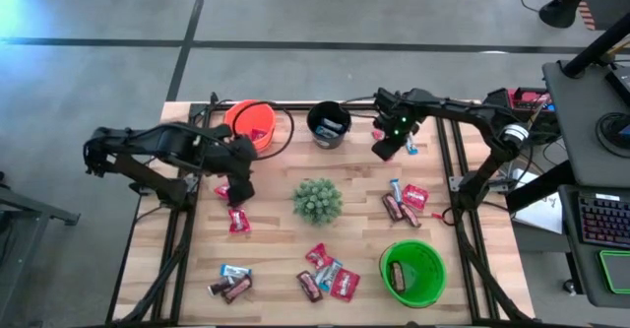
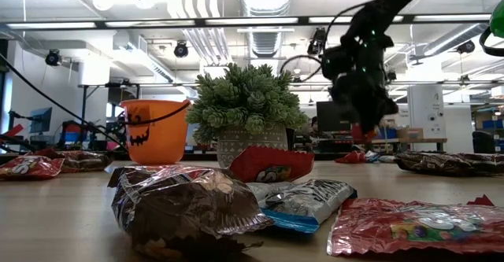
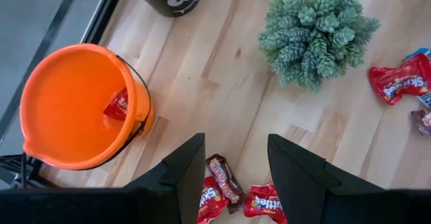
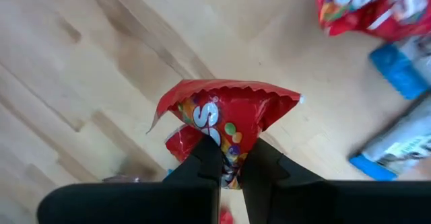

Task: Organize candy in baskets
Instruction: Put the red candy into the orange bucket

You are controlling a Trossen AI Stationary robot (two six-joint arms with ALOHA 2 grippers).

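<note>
Pinched in your right gripper [image 4: 230, 162]: a shiny red candy packet [image 4: 225, 113]; left gripper [image 3: 236, 163] gapes empty, at the spiky plant's [image 1: 317, 199] nine o'clock.

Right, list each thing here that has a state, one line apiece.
Right gripper: shut on a red candy pack, lifted off the table.
Left gripper: open, above red candies.
Orange bucket: upright, one red candy inside.
Black bucket: upright, candy inside.
Green bucket: upright, candy inside.

Orange bucket [image 3: 74, 109], red candy [image 4: 225, 120]
</note>
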